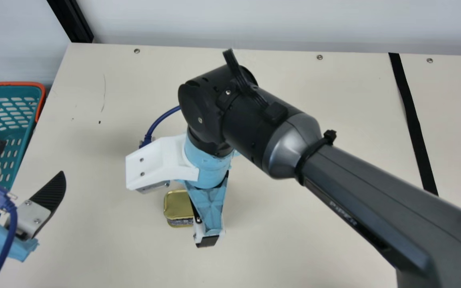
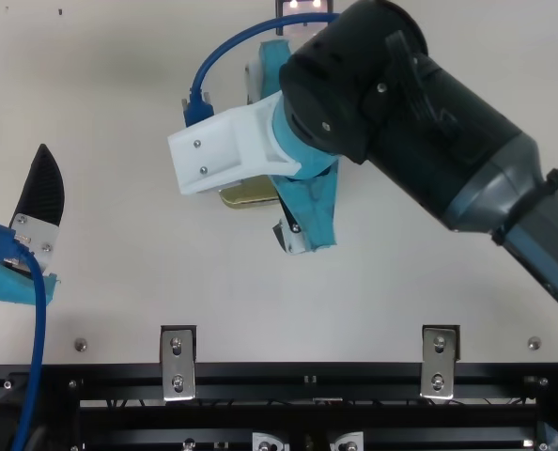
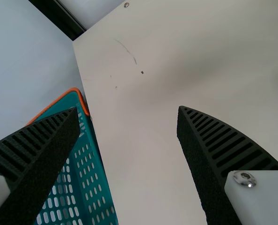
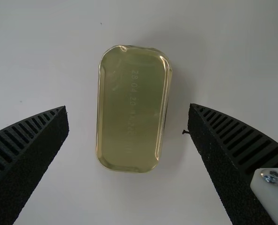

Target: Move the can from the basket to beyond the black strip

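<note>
Jaws of the right gripper [image 1: 209,200] are standing wide open and they hold nothing. Below them, in line with the gap between the two, the can [image 4: 132,112] lies flat on the worktop [image 1: 294,240]. Well apart from these jaws, toward the main view's right, runs the black strip [image 1: 413,124]. At the other side, the left gripper [image 1: 33,157] has its jaws also open, near the basket [image 1: 10,84].

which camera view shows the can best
The right wrist view, where the can shows its whole top, framed by open fingers. The main view shows its left part, the top view a smaller bit; the right arm hides the rest.
</note>
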